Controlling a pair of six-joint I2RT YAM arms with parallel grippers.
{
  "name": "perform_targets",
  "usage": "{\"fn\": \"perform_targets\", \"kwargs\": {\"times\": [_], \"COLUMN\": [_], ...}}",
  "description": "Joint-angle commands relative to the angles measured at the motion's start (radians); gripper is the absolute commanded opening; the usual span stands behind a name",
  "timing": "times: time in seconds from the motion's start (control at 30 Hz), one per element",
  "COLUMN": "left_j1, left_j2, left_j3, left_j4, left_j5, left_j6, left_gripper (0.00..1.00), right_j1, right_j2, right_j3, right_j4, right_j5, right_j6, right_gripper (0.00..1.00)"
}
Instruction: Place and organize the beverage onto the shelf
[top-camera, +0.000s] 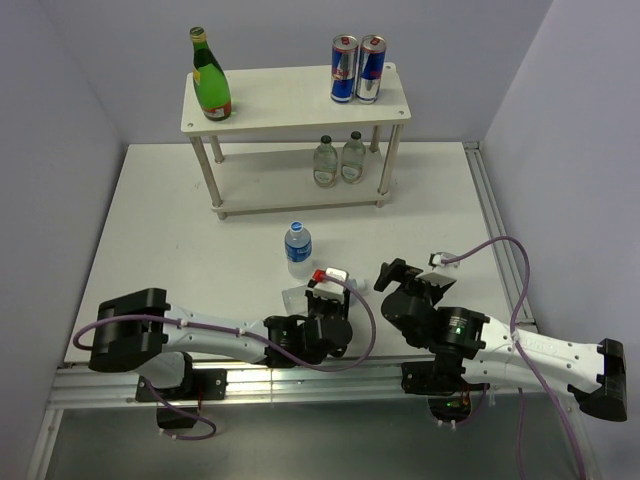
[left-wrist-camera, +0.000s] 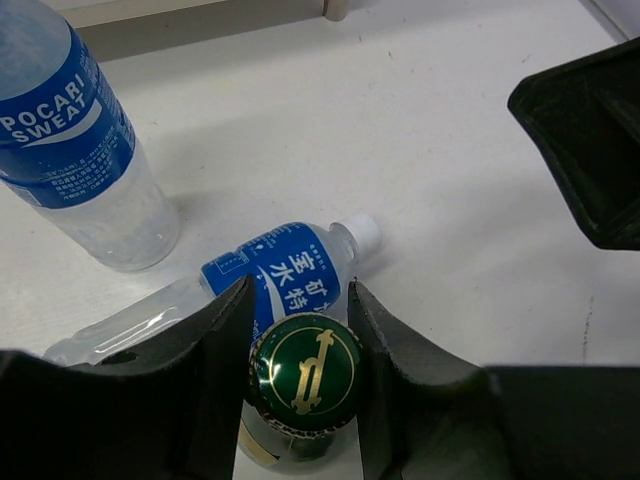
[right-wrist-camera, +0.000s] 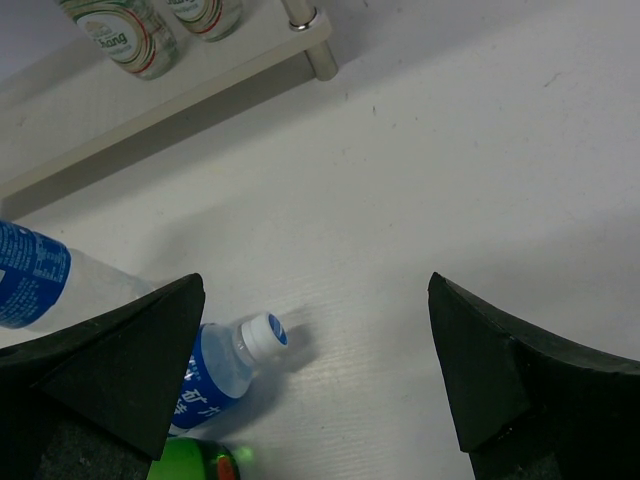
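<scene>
On the left of the top board of the shelf (top-camera: 290, 100) stands the shelved green bottle (top-camera: 210, 85), with bare board between it and the cans (top-camera: 357, 70) on the right. The pale bottles (top-camera: 338, 160) sit on the lower board. On the table (top-camera: 180, 230) in front of the shelf is the standing bottle (left-wrist-camera: 75, 150) with its blue label. Just to its right is the lying bottle (left-wrist-camera: 280, 280), on its side with its white cap pointing right and slightly away. The left tool (left-wrist-camera: 300, 290) is directly in front of that one. Its fingers press on either side of the neck of the green bottle (left-wrist-camera: 305, 372), clamped or very nearly so. That bottle looks upright, its long axis vertical and its cap facing the wrist camera. The shelf lies straight ahead of this tool, with the lying bottle just behind the cap and the standing bottle off to the left. The carry will probably need to go up first, then forward and left to the bare spot. The right tool (right-wrist-camera: 315, 282) is off to the right, fingers wide apart and holding nothing, so the left arm is the nearer one.
</scene>
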Motion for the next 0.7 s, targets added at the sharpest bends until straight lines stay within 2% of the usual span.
{"fn": "perform_targets", "kwargs": {"times": [0.0, 0.07, 0.23, 0.4, 0.5, 0.53, 0.6, 0.63, 0.67], "left_j1": [-0.007, -0.015, -0.009, 0.062, 0.172, 0.239, 0.315, 0.394, 0.434], "left_j2": [-0.025, -0.054, -0.177, -0.301, -0.352, -0.361, -0.368, -0.363, -0.352], "left_j3": [0.084, 0.135, 0.239, 0.373, 0.464, 0.518, 0.59, 0.63, 0.722], "left_j4": [-0.142, -0.249, -0.39, -0.422, -0.4, -0.382, -0.384, -0.387, -0.406], "left_j5": [-0.03, -0.051, -0.079, -0.067, 0.027, 0.075, 0.14, 0.169, 0.227], "left_j6": [-0.065, -0.075, 0.0, 0.189, 0.313, 0.371, 0.408, 0.437, 0.448], "left_gripper": [0.0, 0.0, 0.0, 0.0, 0.0, 0.0, 0.0, 0.0, 0.0], "right_j1": [0.004, 0.004, 0.004, 0.006, 0.004, 0.004, 0.004, 0.004, 0.004], "right_j2": [-0.002, -0.003, -0.002, -0.006, -0.006, -0.006, -0.005, -0.005, -0.005], "right_j3": [-0.012, -0.014, -0.014, -0.015, -0.017, -0.015, -0.015, -0.015, -0.015], "right_j4": [0.024, 0.026, 0.03, 0.03, 0.035, 0.032, 0.032, 0.032, 0.033], "right_j5": [0.02, 0.02, 0.02, 0.02, 0.02, 0.022, 0.02, 0.02, 0.02], "right_j6": [0.009, 0.006, 0.003, 0.001, 0.0, 0.0, 0.001, 0.003, 0.001], "right_gripper": [1.0, 1.0, 1.0, 1.0, 1.0, 1.0, 1.0, 1.0, 1.0]}}
